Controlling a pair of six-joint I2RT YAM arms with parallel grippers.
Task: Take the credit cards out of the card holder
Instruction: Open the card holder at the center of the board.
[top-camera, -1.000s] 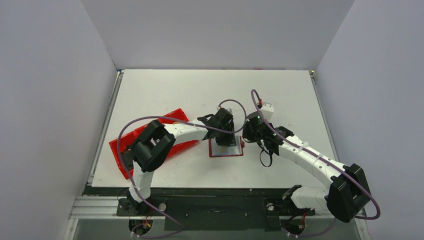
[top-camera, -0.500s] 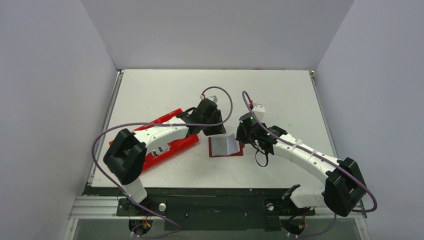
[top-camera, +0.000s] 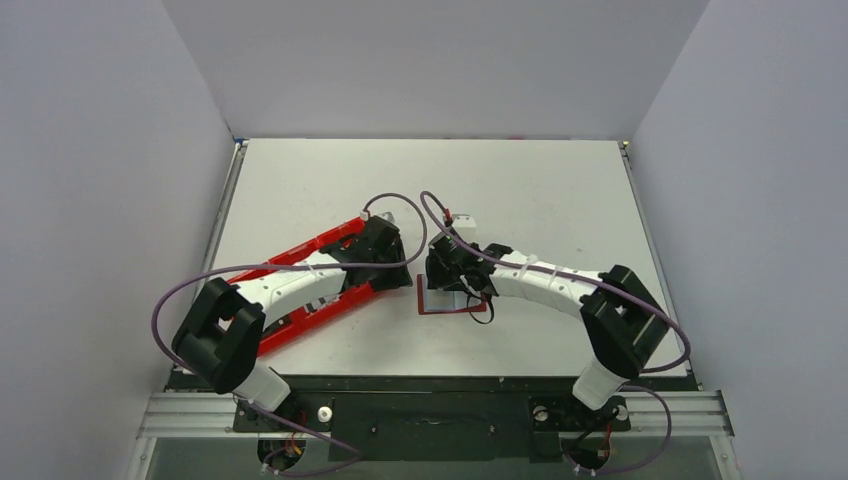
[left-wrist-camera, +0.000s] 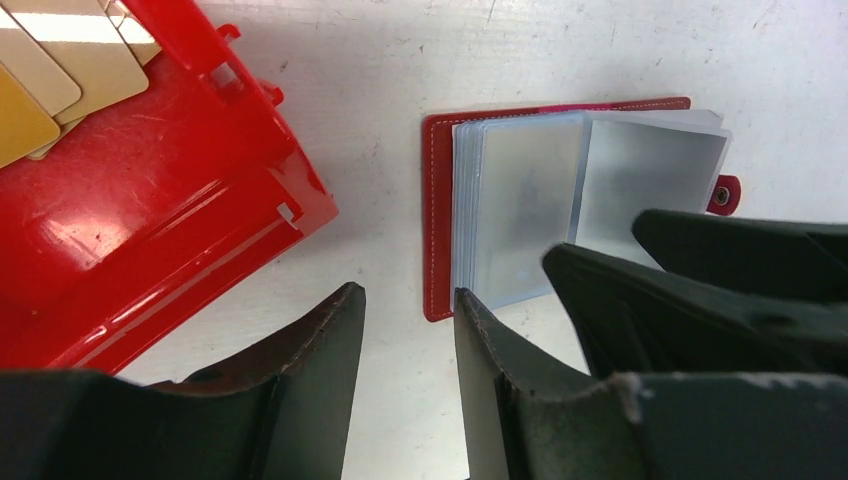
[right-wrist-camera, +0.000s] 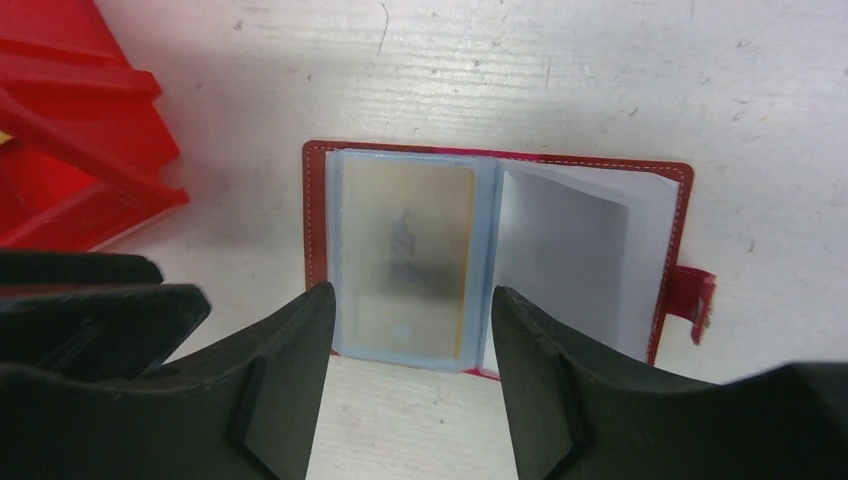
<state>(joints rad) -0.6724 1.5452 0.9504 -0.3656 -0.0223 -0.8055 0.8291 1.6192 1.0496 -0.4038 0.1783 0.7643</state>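
The card holder (right-wrist-camera: 317, 215) lies open on the table, dark red with a strap tab (right-wrist-camera: 700, 300) at its right. One gold-tan credit card (right-wrist-camera: 405, 255) shows through its left clear pocket; the right pocket looks empty. My right gripper (right-wrist-camera: 410, 312) hovers open just over the holder's near edge, with nothing between its fingers. My left gripper (left-wrist-camera: 405, 312) is open over bare table by the holder's left edge (left-wrist-camera: 437, 210), also holding nothing. Several credit cards (left-wrist-camera: 60, 65) lie in the red tray. In the top view both grippers (top-camera: 398, 268) (top-camera: 445, 280) crowd the holder (top-camera: 430, 305).
The bright-red plastic tray (top-camera: 300, 310) lies slantwise left of the holder, its near corner (left-wrist-camera: 300, 200) close to my left fingers. The right gripper's dark fingers (left-wrist-camera: 700, 290) cover the holder's lower right in the left wrist view. White table extends behind and to the right.
The left gripper pulled back left off the holder toward the tray. The right arm swung left over the holder and its jaws opened wider. The lifted pocket page is still partly raised.
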